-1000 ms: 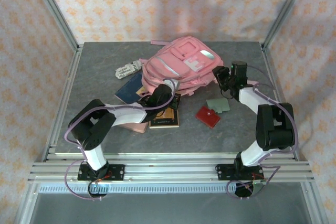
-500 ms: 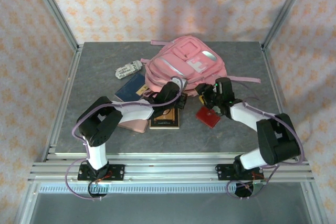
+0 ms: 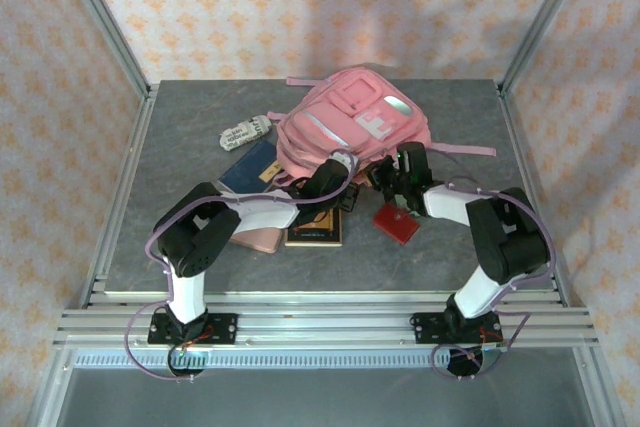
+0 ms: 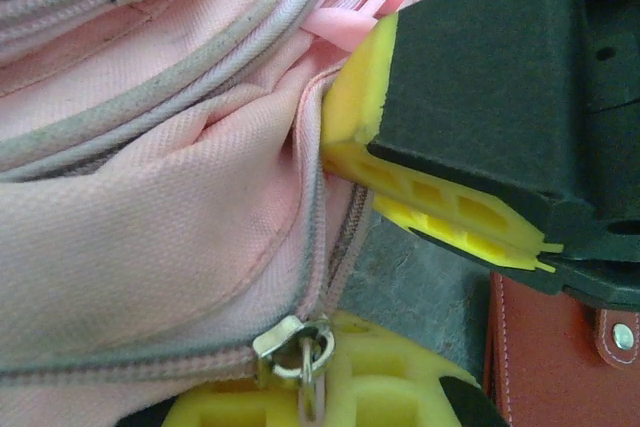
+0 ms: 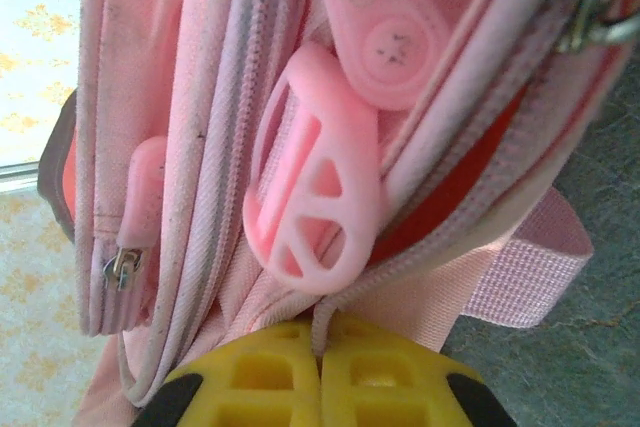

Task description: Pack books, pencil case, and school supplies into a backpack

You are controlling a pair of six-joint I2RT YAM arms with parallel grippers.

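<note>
- L gripper [image 4: 305,399]: jaws shut on the metal zip pull [image 4: 292,340] of the backpack [image 3: 345,117], tab nipped btwn the yellow pads.
- R gripper [image 5: 320,372]: jaws shut too, pads pressed together w/ a fold of pink fabric by the zip caught btwn them. It sits just right of L gripper, both at the backpack's near edge.
- Pink rubber loop tag [image 5: 310,197] right by R pads; the zip next to it gapes, orange-red lining showing.
- Backpack lies flat, far-centre of counter [image 3: 180,157], front pockets up.
- Red pad [image 3: 396,222]: on counter just near of R gripper, outside the backpack.
- Brown book [image 3: 314,223]: on counter near of L gripper, partly under L arm.
- Navy book [image 3: 248,167]: left of backpack, touching its edge.
- White patterned pouch [image 3: 243,133]: just far of navy book.
- Pink flat item [image 3: 258,240]: left of brown book, under L arm; can't tell what.
</note>
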